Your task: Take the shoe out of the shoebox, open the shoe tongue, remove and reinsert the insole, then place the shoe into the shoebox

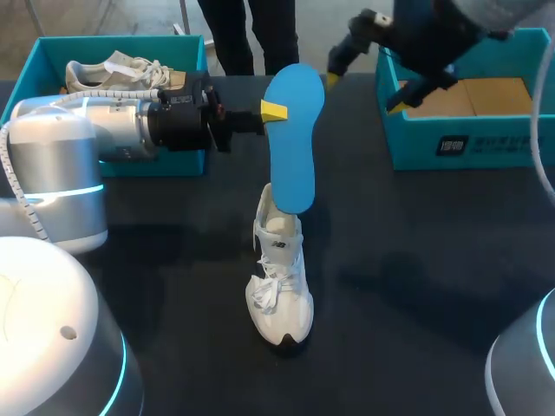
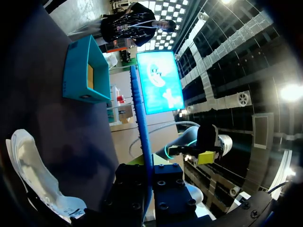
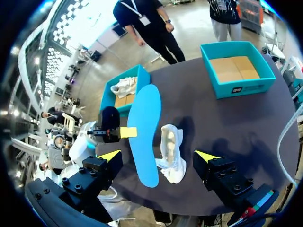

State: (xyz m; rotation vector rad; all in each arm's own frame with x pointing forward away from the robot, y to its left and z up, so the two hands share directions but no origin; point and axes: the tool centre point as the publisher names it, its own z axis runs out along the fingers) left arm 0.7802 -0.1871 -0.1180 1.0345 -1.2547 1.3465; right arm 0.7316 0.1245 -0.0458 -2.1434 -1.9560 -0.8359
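A: At the middle of the bench (image 1: 416,260), the white shoe (image 1: 279,282) stands on its sole. Its long axis runs near to far, with the toe toward the robot and the heel and opening away.

B: Insole?

A: The blue insole (image 1: 293,130) is held in the air well above the bench, roughly level, though the tilt is hard to judge. Its near end is well above the shoe.

B: Who has it?

A: The left gripper (image 1: 273,111) is clamped on the insole's edge toward the far end. In the left wrist view the insole sits edge-on between the fingers. The right gripper (image 1: 364,91) is spread with nothing in it, up by the far-right shoebox (image 1: 460,143) and well apart from the shoe.

B: Step in hand?

A: My judgement is the insole stage, either out or going back; I cannot say which. If it is going back:
- Bring the insole's long axis down in line with the shoe's.
- Lead the near end through the collar toward the toe.
- Feed it slowly, since the thin foam will likely buckle if pushed from high up.
- Use the right gripper to steady the heel or hold the tongue clear, because the shoe looks light enough to skid.

B: Other box?

A: The far-left shoebox (image 1: 186,52) holds a second shoe (image 1: 113,71).
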